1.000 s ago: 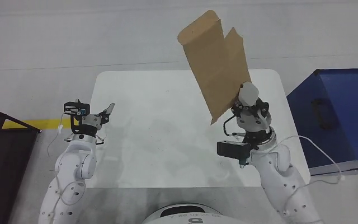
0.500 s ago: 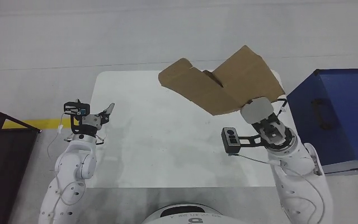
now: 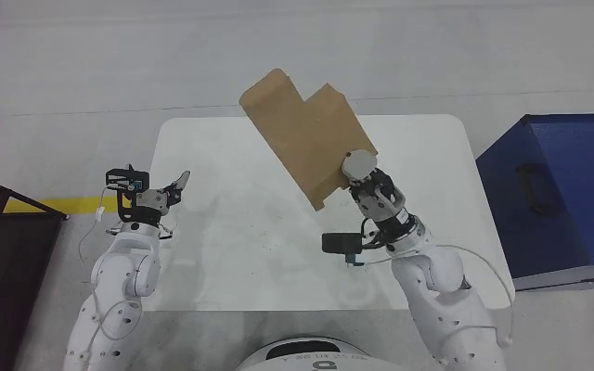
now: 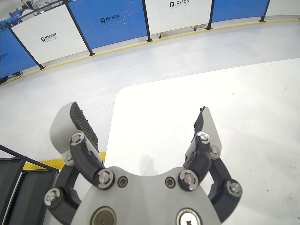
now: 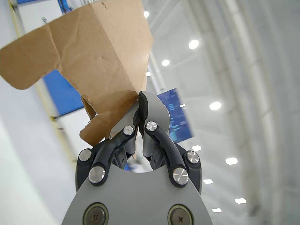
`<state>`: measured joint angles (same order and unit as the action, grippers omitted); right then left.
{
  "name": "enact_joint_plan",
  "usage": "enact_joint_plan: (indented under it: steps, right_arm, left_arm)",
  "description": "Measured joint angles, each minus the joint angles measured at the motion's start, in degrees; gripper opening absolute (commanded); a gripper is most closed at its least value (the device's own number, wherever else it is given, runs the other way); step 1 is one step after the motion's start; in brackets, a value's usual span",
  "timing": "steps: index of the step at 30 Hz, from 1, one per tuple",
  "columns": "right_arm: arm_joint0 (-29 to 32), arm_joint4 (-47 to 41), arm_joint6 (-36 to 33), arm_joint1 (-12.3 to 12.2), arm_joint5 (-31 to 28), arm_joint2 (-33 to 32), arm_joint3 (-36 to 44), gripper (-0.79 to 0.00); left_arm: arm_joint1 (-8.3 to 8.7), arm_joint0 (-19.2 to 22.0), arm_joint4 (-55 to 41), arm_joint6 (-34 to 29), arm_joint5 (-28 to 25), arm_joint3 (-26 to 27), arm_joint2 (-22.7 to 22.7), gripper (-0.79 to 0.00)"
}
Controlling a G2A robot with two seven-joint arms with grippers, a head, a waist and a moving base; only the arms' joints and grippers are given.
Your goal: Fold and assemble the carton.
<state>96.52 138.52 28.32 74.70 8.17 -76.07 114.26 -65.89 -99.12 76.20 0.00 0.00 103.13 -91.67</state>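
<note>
**Right claw lifts flat carton above counter**

The right claw (image 5: 140,101) is clenched on one lower corner of the brown carton (image 3: 302,139). It holds the carton in the air over the counter's (image 3: 241,250) 12 o'clock side. The carton looks flattened with its flaps spread, though it may be partly open. The left claw (image 4: 138,115) is released and empty at the counter's 9 o'clock edge. The board is probably light and stiff, bends along its creases, and could swing from a corner grip. A panel edge beside a crease seems a better hold.
</note>
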Motion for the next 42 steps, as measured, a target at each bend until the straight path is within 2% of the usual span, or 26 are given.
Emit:
enact_joint_plan:
  steps: [3,5,12,16,25,28,29,32,34,36,38,39,42]
  right_arm:
    - [-1.11,-14.92,0.91,-0.09,-11.64,-0.10,-2.98,-0.785]
    - [-1.46,-21.62,0.69,-0.16,-17.43,0.27,-4.32,-0.785]
    - [-0.42,-32.94,-2.00,-0.37,-27.20,1.40,-4.87,-0.785]
    - [-0.33,-34.63,-4.40,-0.48,-29.04,1.14,-4.33,-0.785]
    - [-0.34,-34.53,-4.24,-0.47,-28.94,1.16,-4.35,-0.785]
    - [-0.10,-38.55,-2.00,-0.24,-31.82,1.34,-6.59,-0.785]
    - [-0.22,-41.97,-1.83,-0.16,-33.98,1.34,-7.86,-0.785]
    - [-1.50,-60.35,-6.32,-0.01,-43.14,1.98,-12.57,-0.785]
    - [-3.02,-74.94,-12.23,-0.06,-49.71,2.78,-15.76,-0.785]
    - [-4.68,-87.31,-19.01,-0.39,-54.15,2.70,-17.96,-0.785]
    - [-5.33,-96.69,-23.91,-0.72,-56.10,2.61,-18.77,-0.785]
    - [-5.63,-101.94,-26.87,-0.99,-56.64,2.22,-18.88,-0.785]
    - [-5.60,-111.60,-32.47,-1.62,-57.70,1.40,-18.44,-0.785]
  left_arm:
    - [0.00,0.00,0.00,0.00,0.00,0.00,0.00,0.000]
    - [0.00,0.00,0.00,0.00,0.00,0.00,0.00,0.000]
    - [0.00,0.00,0.00,0.00,0.00,0.00,0.00,0.000]
    - [0.00,0.00,0.00,0.00,0.00,0.00,0.00,0.000]
    - [0.00,0.00,0.00,0.00,0.00,0.00,0.00,0.000]
    - [-0.12,0.32,-2.75,-1.79,-1.95,-0.60,0.01,0.000]
    - [-0.14,0.63,-5.24,-3.13,-3.38,-0.82,-0.17,0.000]
    - [-0.26,1.59,-19.97,-10.95,-11.67,-1.50,-1.18,0.000]
    - [-0.08,2.59,-35.52,-20.30,-18.17,-2.12,-2.51,0.000]
    - [0.25,3.91,-52.53,-30.77,-22.23,-3.24,-3.70,0.000]
    - [0.64,5.32,-65.73,-40.28,-23.12,-4.53,-4.26,0.000]
    - [0.90,6.33,-73.11,-46.22,-22.46,-5.55,-4.40,0.000]
    - [1.33,9.14,-88.32,-57.91,-18.70,-8.19,-4.11,0.000]
